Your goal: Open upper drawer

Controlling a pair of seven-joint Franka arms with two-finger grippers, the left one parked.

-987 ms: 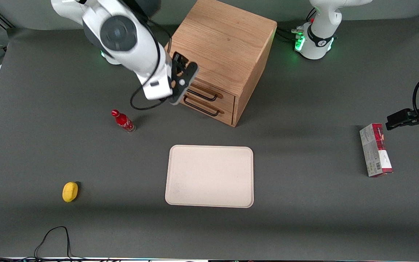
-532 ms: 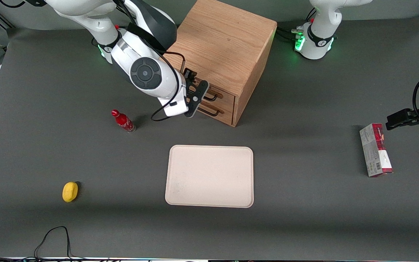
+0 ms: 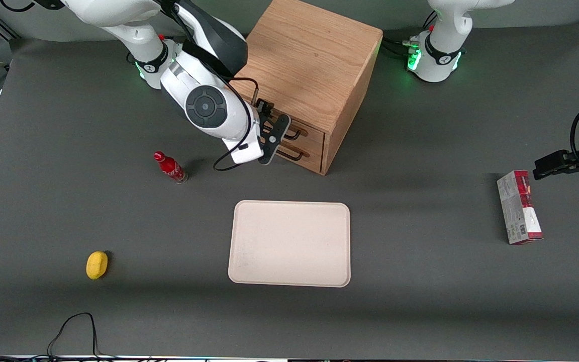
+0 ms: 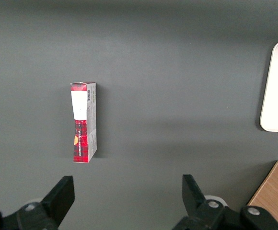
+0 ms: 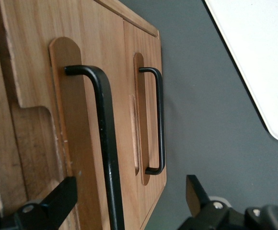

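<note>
Upper drawer [image 3: 297, 131] of the cube-shaped oak-wood cabinet [image 3: 309, 60] sits flush in the cabinet face, closed, its black metal bar handle [image 5: 105, 143] lying across a shallow recessed slot in the wood. Beneath it we see the matching lower drawer [image 3: 289, 151] with its own black bar handle [image 5: 157, 120], also closed.

We find our black two-finger gripper [image 3: 269, 131] right in front of the drawer fronts, close against the upper handle. In the right wrist view the gripper [image 5: 129, 201] stands wide, one finger [image 5: 57, 201] over the wood on one side of the upper bar and the other finger [image 5: 196, 196] on the lower drawer's side of it, so the bar runs between them. The fingers do not press on the bar.

On the dark grey table [image 3: 420, 301] we note a cream rectangular tray [image 3: 289, 244] nearer to the front camera than the cabinet, a small red bottle [image 3: 170, 167] beside the working arm, and a yellow lemon-like object [image 3: 96, 264] nearer the camera still. A red and white carton [image 3: 518, 207] lies toward the parked arm's end of the table.
</note>
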